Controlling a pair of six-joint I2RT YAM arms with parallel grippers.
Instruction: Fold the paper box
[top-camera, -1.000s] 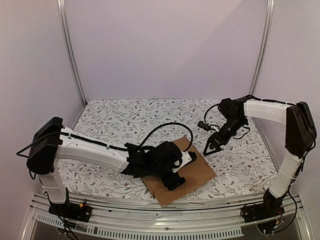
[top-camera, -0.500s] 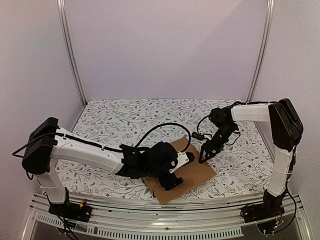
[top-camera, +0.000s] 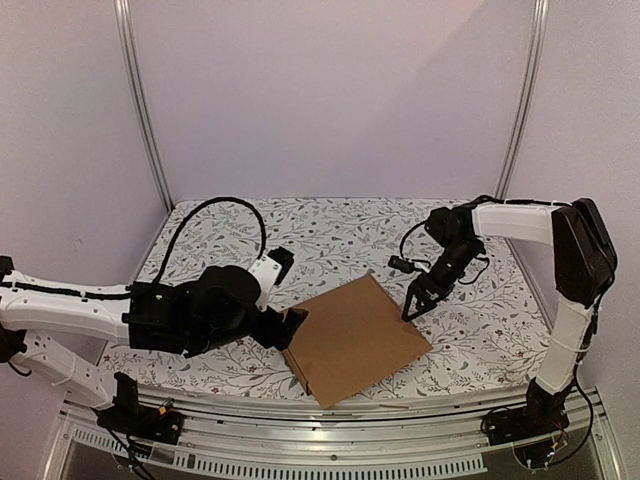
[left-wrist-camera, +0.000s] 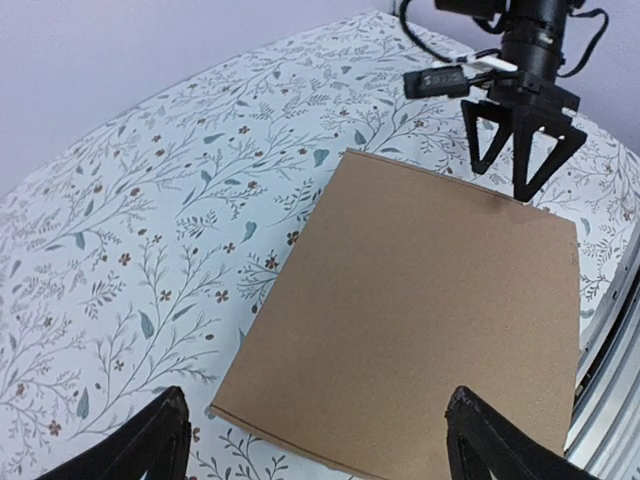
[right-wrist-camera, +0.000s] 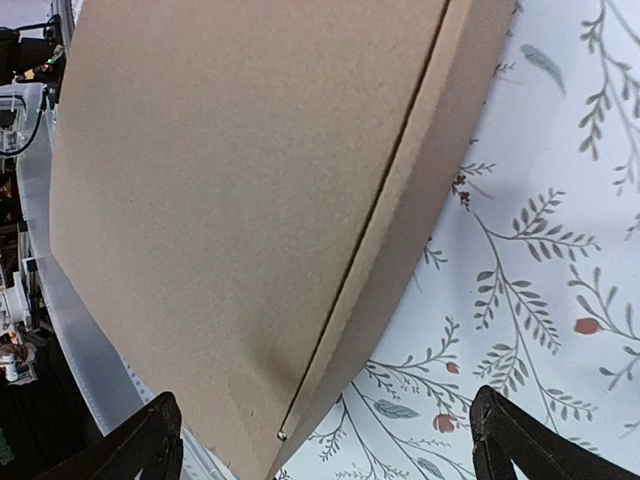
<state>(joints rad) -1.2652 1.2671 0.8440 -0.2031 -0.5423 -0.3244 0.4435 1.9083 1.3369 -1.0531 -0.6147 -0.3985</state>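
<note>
Operator: Where does the plain brown flat cardboard box (top-camera: 355, 340) lie?
Technician: On the floral-covered bench (top-camera: 220, 240), near its front edge. The left end effector (left-wrist-camera: 316, 420) and right end effector (top-camera: 415, 303) stand wide open, empty.

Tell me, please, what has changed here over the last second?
The left gripper drew back leftward off the paper box and now stands open at its left edge. The right gripper, open, dipped slightly toward the box's far right edge. The box itself lay closed and flat, unmoved.

Floral tablecloth (top-camera: 330, 228), pale walls (top-camera: 330, 100), metal rail (top-camera: 300, 442)
</note>
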